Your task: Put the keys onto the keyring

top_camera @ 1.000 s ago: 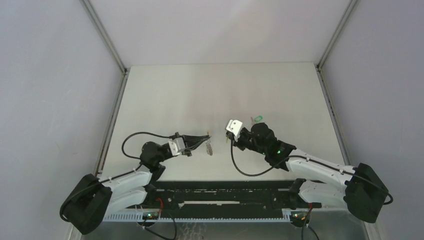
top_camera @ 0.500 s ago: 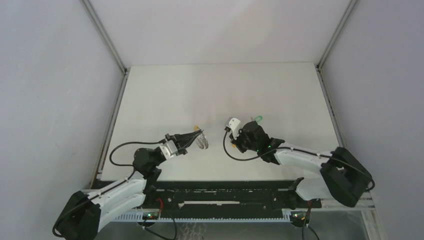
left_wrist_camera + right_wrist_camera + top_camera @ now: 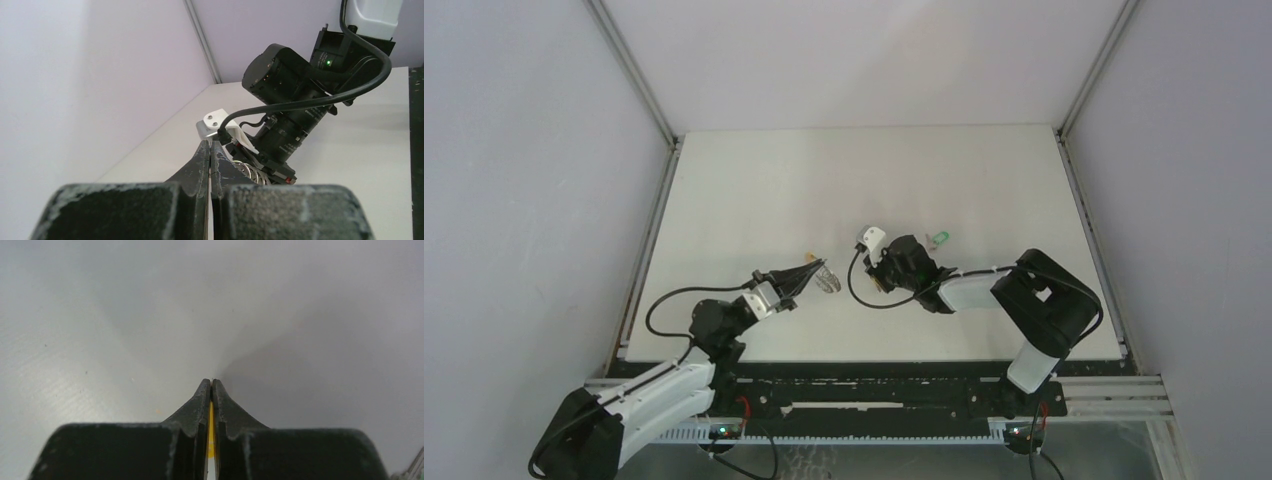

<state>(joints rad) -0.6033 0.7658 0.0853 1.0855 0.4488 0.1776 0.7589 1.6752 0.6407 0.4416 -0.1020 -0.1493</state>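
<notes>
While gripping with both sets of jaws pressed fully together, keep the left jaws pinched on the large round grey metallic keyring, at the near middle of the white bench, a little left of centre, and hold it still. Ease the right jaws leftward to the ring, closed on a thing showing only as a yellow sliver, probably the tiny grey metal key with an orange plastic head. Line up the key's hole with the coil's free end, then slide along the wire without twisting. Leave the tiny grey metal key with a green plastic head lying on the bench just beyond the right wrist for later. Compared with half a second ago: moved the right wrist left, nearer the ring; drawn the right elbow in, left and farther; kept the left side almost unmoved.
</notes>
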